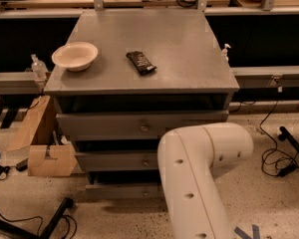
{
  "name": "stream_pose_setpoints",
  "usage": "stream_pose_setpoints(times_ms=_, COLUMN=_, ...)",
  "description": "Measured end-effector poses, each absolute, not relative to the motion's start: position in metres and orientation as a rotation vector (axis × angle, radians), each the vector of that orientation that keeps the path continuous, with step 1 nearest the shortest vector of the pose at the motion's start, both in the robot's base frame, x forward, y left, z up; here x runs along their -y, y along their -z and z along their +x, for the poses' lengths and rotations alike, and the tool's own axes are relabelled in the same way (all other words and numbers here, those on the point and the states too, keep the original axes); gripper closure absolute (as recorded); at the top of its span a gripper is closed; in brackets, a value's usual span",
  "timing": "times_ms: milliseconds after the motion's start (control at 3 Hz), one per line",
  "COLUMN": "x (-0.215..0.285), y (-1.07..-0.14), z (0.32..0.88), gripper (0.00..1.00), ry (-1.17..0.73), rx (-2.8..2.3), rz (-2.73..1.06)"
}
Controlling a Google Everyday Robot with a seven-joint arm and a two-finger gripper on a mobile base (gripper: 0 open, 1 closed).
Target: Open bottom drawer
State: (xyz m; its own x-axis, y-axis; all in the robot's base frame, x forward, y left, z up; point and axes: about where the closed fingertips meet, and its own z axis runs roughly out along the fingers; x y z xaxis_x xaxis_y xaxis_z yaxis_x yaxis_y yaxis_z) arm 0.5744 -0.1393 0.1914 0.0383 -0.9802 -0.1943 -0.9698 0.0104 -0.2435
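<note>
The grey metal cabinet has three drawers. The bottom drawer is the lowest and slimmest front, near the floor, with a small round knob. A dark gap shows above its front. Above it are the middle drawer and the taller top drawer. My white arm reaches down in front of the drawers' right half and covers the right ends of the middle and bottom fronts. My gripper is hidden behind the arm, somewhere low by the right side of the drawers.
A white bowl and a dark snack packet lie on the cabinet top. A cardboard box stands on the floor to the left. Cables lie on the floor to the right. A black stand leg is at the lower left.
</note>
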Motion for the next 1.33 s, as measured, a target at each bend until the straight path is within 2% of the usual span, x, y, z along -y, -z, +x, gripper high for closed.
stream_pose_setpoints(times_ms=333, x=0.133, y=-0.170, z=0.581, gripper=0.00, ry=0.071, rx=-2.026, rz=-2.041)
stream_pose_setpoints(times_ms=1000, x=0.133, y=-0.158, z=0.577, gripper=0.49, ry=0.164, rx=-2.083, rz=-2.076)
stream_pose_setpoints(times_ms=1333, x=0.129, y=-0.189, z=0.579, gripper=0.74, ry=0.264, rx=-2.073, rz=-2.059)
